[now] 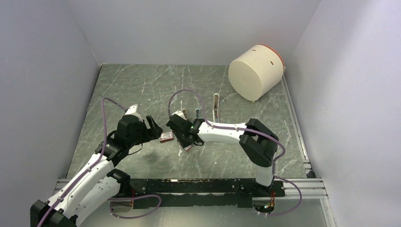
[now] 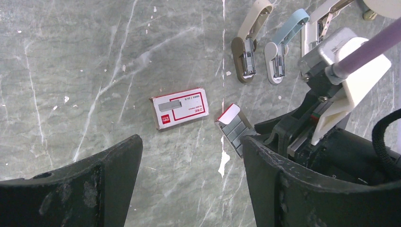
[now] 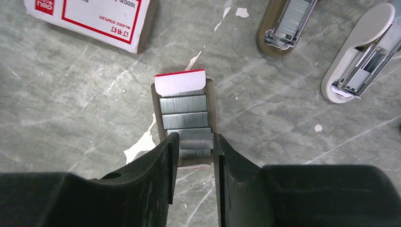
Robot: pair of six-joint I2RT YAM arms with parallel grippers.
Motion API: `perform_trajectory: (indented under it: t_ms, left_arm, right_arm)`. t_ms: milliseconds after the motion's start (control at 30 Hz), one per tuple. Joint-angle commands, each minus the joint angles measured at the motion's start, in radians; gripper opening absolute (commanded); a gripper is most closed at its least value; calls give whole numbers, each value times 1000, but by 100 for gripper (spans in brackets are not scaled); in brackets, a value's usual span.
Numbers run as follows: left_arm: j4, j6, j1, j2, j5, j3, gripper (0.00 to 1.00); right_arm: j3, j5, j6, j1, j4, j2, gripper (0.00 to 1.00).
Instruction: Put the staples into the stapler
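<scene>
Right tool [image 3: 195, 142] is part open over the near end of the staples [image 3: 184, 111], ribbed silvery strips in a red-flapped card tray at mid-worktop. Left tool [image 2: 191, 146] hangs released; I see open marbled worktop [image 1: 142, 85] leftward. Glossy box [image 2: 180, 108] lies beside the tray; farther back, brown stapler [image 2: 247, 59] and blue stapler [image 2: 278, 61], both opened.

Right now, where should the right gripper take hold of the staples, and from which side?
Probably the nearest strip of the staples, taken from straight above with a finger at each short end. The strips lie flat across the open tray, whose walls and red flap block the sides. The right gripper hangs over that strip.
</scene>
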Motion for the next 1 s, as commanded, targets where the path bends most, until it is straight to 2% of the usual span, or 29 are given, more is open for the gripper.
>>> perform_trajectory:
  t_ms: [0,433,767,967]
  left_arm:
    - [13,14,4,-8,-15,-1,82]
    - [10,16,4,-12,-14,1,82]
    - [15,15,4,-12,-12,1,82]
    - [12,15,3,-9,-14,5,82]
  right_arm:
    - [-9,14,19,0,27,-46,35]
    - [-46,61,57,-48,-6,-117,36]
    - [-133,-74,-108,-147,-131,-134,35]
    - [-128,-91,-174,-160,-131,-115,35]
